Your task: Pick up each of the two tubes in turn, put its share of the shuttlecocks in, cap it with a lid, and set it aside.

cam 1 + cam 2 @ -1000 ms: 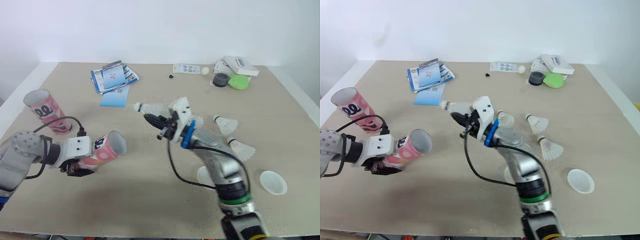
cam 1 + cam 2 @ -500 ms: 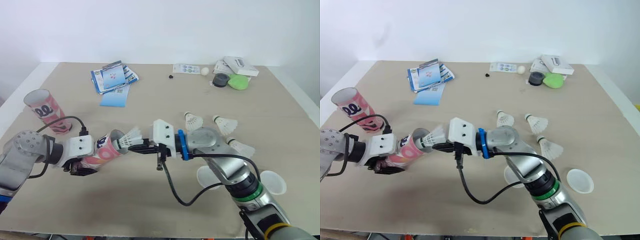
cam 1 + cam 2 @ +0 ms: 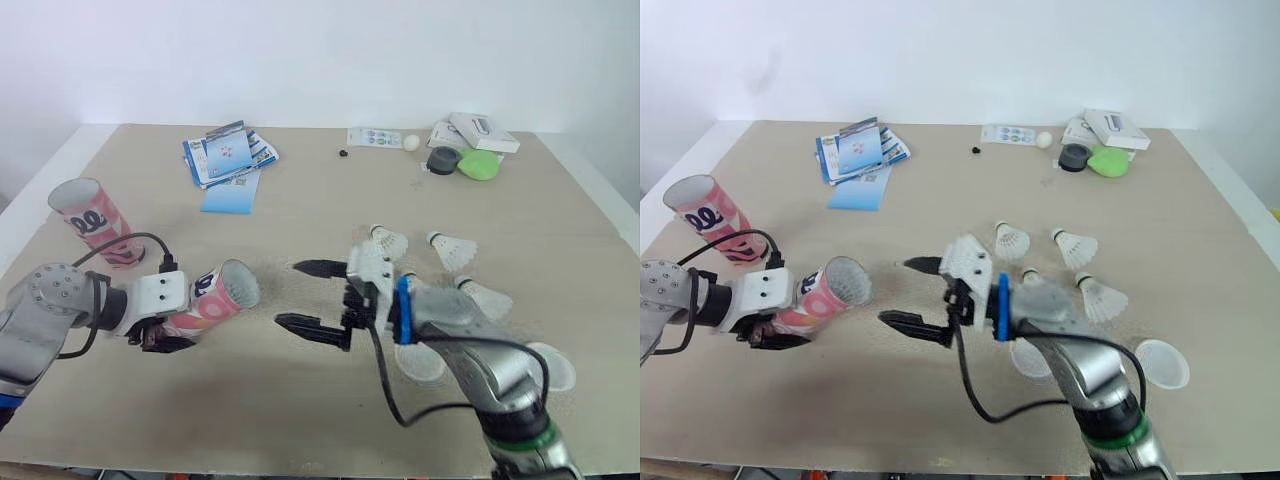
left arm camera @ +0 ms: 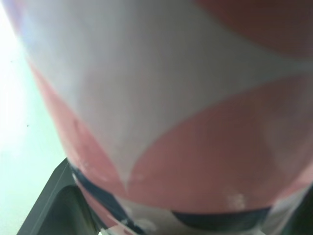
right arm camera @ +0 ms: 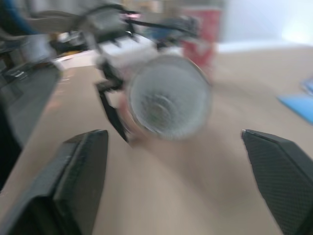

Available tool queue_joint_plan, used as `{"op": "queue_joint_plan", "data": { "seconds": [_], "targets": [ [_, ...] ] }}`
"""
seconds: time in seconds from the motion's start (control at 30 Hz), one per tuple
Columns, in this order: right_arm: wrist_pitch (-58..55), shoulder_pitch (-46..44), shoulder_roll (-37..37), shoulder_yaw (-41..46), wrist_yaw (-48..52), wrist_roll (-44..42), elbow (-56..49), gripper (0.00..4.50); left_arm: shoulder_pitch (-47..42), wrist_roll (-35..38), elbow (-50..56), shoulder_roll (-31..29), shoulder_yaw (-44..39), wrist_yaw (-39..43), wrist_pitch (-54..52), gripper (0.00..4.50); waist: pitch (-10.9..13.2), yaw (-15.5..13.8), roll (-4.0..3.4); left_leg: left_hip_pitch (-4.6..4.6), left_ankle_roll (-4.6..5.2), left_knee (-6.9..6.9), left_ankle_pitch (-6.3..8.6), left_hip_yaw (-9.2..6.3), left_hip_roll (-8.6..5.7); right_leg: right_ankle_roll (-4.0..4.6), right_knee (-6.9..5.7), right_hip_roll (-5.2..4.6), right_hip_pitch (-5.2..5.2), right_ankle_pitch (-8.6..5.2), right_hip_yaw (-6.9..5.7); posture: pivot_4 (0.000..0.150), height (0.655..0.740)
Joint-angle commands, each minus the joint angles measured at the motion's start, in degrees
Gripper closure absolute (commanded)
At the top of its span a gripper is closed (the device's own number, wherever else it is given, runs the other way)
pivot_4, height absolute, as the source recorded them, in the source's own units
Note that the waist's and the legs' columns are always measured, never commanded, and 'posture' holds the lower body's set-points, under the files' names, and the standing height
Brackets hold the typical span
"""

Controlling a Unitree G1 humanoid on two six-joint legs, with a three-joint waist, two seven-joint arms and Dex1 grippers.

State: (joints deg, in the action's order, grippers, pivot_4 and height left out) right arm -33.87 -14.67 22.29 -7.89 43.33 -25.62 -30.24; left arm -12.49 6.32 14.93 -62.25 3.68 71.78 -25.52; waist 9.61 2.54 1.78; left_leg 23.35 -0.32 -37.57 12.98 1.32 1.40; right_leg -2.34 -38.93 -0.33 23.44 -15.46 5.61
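Loading is in hand: the left gripper point(image 3: 158, 335) clamps the tilted tube point(image 3: 215, 297), the right gripper point(image 3: 308, 297) gapes empty just off its mouth, and next should fetch a shuttlecock point(image 3: 388, 241) lying beside its arm.

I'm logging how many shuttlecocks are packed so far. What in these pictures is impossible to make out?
Count inside the held tube: blurred in the right wrist view; the eye views see its mouth side-on.
Nearer lid: partly covered by the right arm in the eye views.
Small black item: too small to identify.
Print on the leaflets: too small to read.
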Motion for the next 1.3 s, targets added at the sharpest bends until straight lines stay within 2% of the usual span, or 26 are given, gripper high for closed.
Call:
{"op": "queue_joint_plan", "data": {
  "seconds": [0.03, 0.1, 0.23, 0.47, 0.53, 0.73, 1.13, 1.23, 1.3],
  "targets": [
    [9.32, 6.71, -1.82, 9.59, -7.39, 2.60, -5.32, 0.10, 1.10, 0.76, 1.27, 0.67, 1.43, 0.05, -0.24, 1.12, 0.00, -0.04, 0.00, 0.00, 0.00, 0.00, 0.00, 0.02, 0.00, -0.02, 0.00, -0.01, 0.00, 0.00, 0.01, 0.150, 0.7400],
    [12.14, 13.80, -2.59, 13.19, -10.57, 4.00, -7.51, 0.10, 0.99, 0.67, 1.09, 0.91, 1.71, -0.08, -0.13, 1.12, -0.01, 0.00, -0.01, -0.02, -0.01, 0.00, 0.00, 0.00, -0.02, -0.08, 0.00, -0.01, -0.03, -0.03, 0.02, 0.150, 0.7400],
    [17.03, 28.96, -2.13, 15.01, -10.29, 5.64, -11.86, 0.10, 0.22, 0.64, 0.74, 1.83, 2.63, -0.16, -0.15, 1.12, -0.05, -0.07, -0.12, -0.05, -0.01, 0.06, 0.01, -0.02, -0.09, -0.12, -0.01, -0.02, -0.06, -0.10, 0.07, 0.150, 0.7400],
    [15.13, 37.11, -2.12, 15.93, -12.74, 3.35, -13.76, 0.10, -1.49, 0.04, -0.98, 2.77, 4.12, 0.25, 1.04, 1.12, -0.09, 0.01, -0.14, -0.21, 0.04, 0.00, -0.03, 0.20, -0.08, 0.08, -0.01, -0.12, -0.12, -0.08, 0.21, 0.150, 0.7400],
    [12.96, 37.29, -2.48, 16.30, -14.35, 1.98, -13.02, 0.10, -1.99, -0.05, -1.30, 3.10, 4.49, 0.29, 1.19, 1.12, -0.09, -0.01, -0.14, -0.22, 0.07, 0.00, -0.07, 0.25, -0.08, 0.08, -0.01, -0.17, -0.13, -0.07, 0.21, 0.150, 0.7400],
    [3.45, 29.84, -5.14, 17.89, -22.89, -1.47, -9.04, 0.10, -2.36, -0.20, -1.51, 3.47, 4.64, 0.25, 1.25, 1.12, -0.13, -0.12, -0.19, -0.20, 0.08, 0.00, -0.08, 0.26, -0.08, 0.09, 0.00, -0.20, -0.12, -0.06, 0.21, 0.150, 0.7400],
    [-2.10, 21.16, -5.38, 18.48, -26.37, -3.27, -1.94, 0.10, 0.46, 0.34, 0.99, 3.04, 2.94, -1.17, 0.07, 1.12, -0.16, -0.13, -0.25, -0.15, 0.07, 0.03, -0.07, 0.23, -0.10, 0.00, 0.00, -0.16, -0.12, -0.10, 0.24, 0.150, 0.7400],
    [-3.00, 18.20, -6.57, 18.27, -27.95, -3.55, -0.16, 0.95, 0.85, 0.30, 1.20, 2.94, 2.61, -1.41, 0.09, 1.12, -0.16, -0.08, -0.24, -0.15, 0.07, 0.03, -0.07, 0.24, -0.10, 0.00, 0.00, -0.15, -0.11, -0.09, 0.25, 0.150, 0.7400],
    [-3.71, 15.87, -6.99, 17.62, -28.70, -3.52, 0.43, 1.79, 1.07, 0.30, 1.40, 2.90, 2.43, -1.52, -0.02, 1.12, -0.15, 0.00, -0.26, -0.15, 0.07, 0.03, -0.07, 0.24, -0.09, -0.01, 0.00, -0.14, -0.10, -0.09, 0.25, 0.150, 0.7400]
  ]
}}
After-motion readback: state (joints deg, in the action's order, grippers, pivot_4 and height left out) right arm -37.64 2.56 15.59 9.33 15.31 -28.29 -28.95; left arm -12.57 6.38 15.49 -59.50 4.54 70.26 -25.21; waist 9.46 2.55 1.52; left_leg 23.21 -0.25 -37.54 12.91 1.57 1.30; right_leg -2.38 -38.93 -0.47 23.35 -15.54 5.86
